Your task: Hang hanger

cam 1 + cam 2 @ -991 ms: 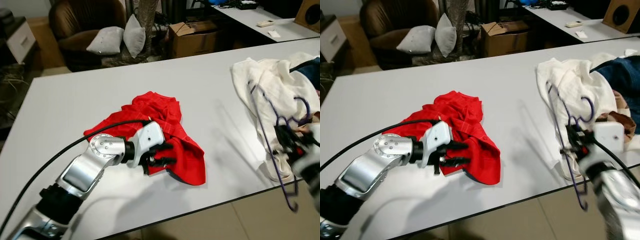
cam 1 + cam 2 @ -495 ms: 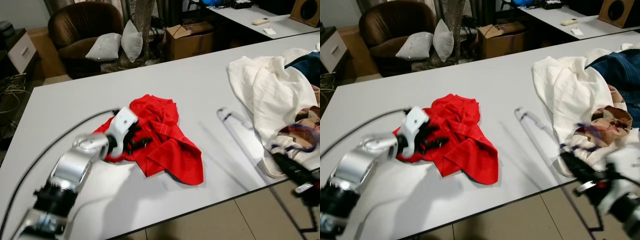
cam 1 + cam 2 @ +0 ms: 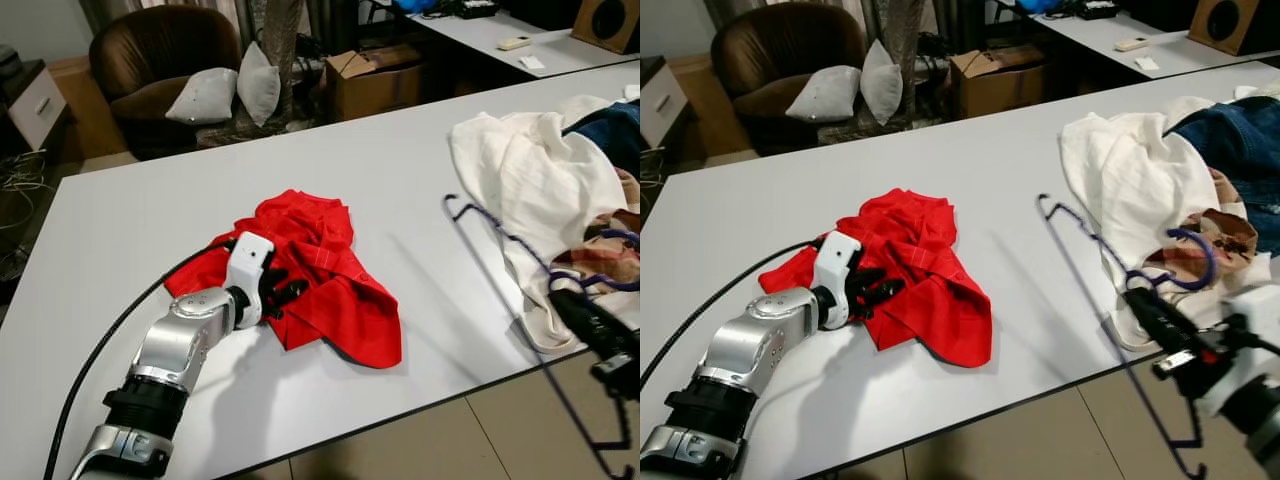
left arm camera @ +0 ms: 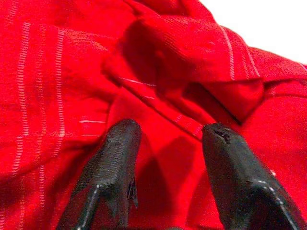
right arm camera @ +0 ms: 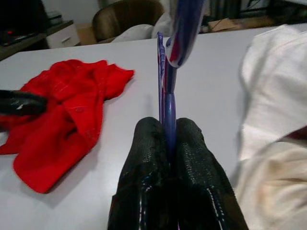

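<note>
Clenching the purple hanger (image 3: 1095, 250) in our right gripper (image 3: 1152, 318) while our left gripper (image 3: 283, 294) rests released on the red shirt (image 3: 320, 270), we risk snagging the white cloth (image 3: 530, 170) beside it

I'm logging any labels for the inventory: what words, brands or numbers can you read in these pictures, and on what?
None can be read.
The cardboard box behind the table shows no legible print.
The red shirt, the white cloth and the purple hanger bear no lettering.
</note>
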Robot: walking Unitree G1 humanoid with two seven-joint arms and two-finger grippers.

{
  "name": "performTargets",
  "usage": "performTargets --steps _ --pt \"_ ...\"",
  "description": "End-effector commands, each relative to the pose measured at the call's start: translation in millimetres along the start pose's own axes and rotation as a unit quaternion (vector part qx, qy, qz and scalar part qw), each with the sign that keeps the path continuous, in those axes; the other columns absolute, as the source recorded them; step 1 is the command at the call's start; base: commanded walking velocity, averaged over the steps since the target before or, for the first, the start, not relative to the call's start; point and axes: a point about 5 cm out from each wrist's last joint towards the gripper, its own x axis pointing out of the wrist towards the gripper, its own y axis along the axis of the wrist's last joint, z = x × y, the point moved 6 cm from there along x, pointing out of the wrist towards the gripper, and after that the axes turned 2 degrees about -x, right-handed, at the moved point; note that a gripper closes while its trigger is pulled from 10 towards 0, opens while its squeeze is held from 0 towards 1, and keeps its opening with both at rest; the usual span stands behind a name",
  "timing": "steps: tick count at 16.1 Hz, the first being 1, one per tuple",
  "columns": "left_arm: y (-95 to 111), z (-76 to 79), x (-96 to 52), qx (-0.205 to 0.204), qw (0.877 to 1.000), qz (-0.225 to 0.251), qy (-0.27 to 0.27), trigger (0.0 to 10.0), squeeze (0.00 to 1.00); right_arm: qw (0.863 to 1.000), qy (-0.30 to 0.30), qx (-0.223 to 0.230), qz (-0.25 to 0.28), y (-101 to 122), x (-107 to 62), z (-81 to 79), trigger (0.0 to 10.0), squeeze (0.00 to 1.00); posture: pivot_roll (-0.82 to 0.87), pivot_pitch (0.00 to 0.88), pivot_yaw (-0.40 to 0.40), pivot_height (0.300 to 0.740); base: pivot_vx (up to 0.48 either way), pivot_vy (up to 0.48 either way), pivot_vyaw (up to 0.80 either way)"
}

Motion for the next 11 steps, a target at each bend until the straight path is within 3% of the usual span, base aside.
performTargets --steps 1,4,7,9,11 --pt "14.4 -3.1 0.6 -0.007 1.000 0.029 0.001 0.0 0.00 1.000 0.015 0.000 0.008 3.9 3.7 -6.8 10.0 0.00 -0.20 0.000 0.097 0.740 0.000 0.000 0.00" --pt "12.5 3.0 3.6 -0.004 0.999 0.020 -0.026 0.0 0.00 1.000 0.016 0.001 0.007 1.5 5.4 -9.3 10.0 0.00 -0.20 0.000 0.117 0.740 0.000 0.000 0.00" --pt "10.9 -9.8 5.5 0.025 1.000 0.014 0.009 0.0 0.00 1.000 0.016 0.000 0.004 -1.9 6.1 -11.4 10.0 0.00 -0.20 0.000 0.123 0.740 0.000 0.000 0.00" --pt "21.0 -17.0 4.5 0.053 0.998 0.039 0.023 0.0 0.00 1.000 0.022 0.005 0.004 -4.6 7.9 -17.6 10.0 0.00 -0.20 0.000 0.125 0.740 0.000 0.000 0.00" --pt "31.4 -11.5 1.8 0.070 0.995 0.069 -0.001 0.0 0.00 1.000 0.025 0.006 0.006 -5.4 10.0 -19.5 10.0 0.00 -0.19 0.000 0.128 0.740 0.000 0.000 0.00"
